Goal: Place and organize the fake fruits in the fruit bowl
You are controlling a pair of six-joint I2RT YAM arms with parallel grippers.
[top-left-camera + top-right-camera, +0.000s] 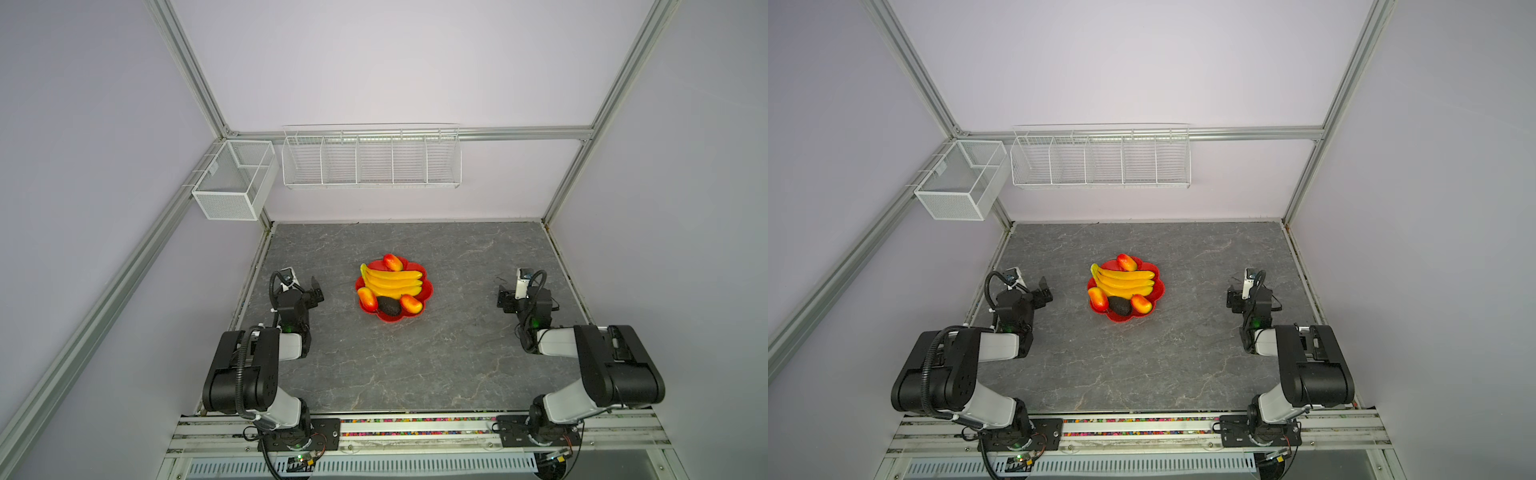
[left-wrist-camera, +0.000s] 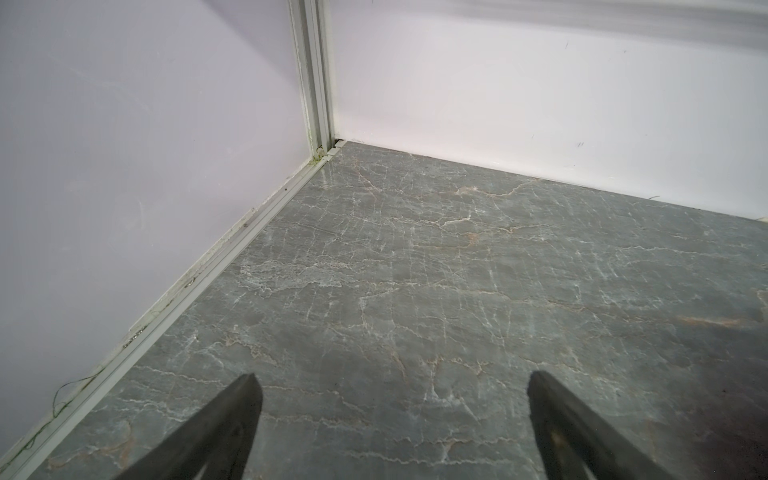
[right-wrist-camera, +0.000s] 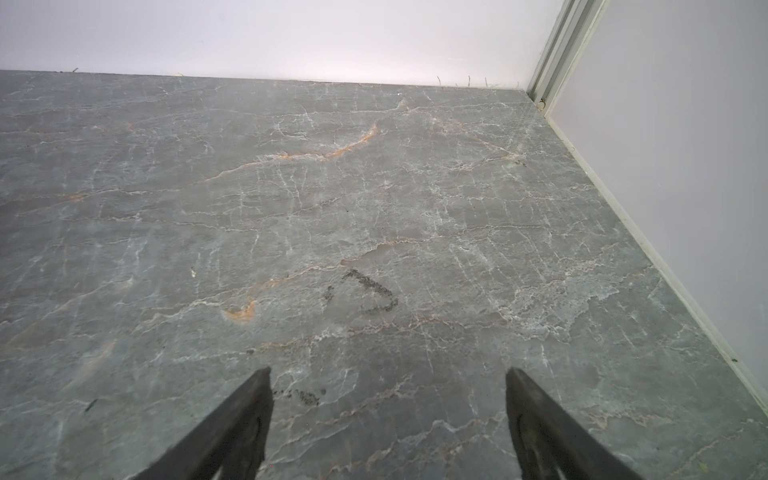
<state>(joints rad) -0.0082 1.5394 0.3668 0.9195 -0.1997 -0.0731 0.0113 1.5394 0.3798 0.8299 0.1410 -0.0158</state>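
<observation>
Since the glossy yellow banana bunch (image 1: 395, 283), three red-and-yellow mango-like fruits (image 1: 411, 303) and dark avocado-like oval (image 1: 389, 308) all lie inside the glossy red flower-shaped fruit bowl (image 1: 428, 291), I judge placing finished. Left gripper (image 2: 395, 386) and right gripper (image 3: 388, 382) stand spread, empty, well apart from it. Next move: tidying only, if any.

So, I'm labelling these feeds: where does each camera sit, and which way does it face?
Both top views: high at the front, looking down on table, fruit bowl, both arms.
Left wrist: on the left arm, facing the far left corner; open left gripper shows.
Right wrist: on the right arm, facing the far right corner; open right gripper shows.
Shared: table and back wall.
</observation>
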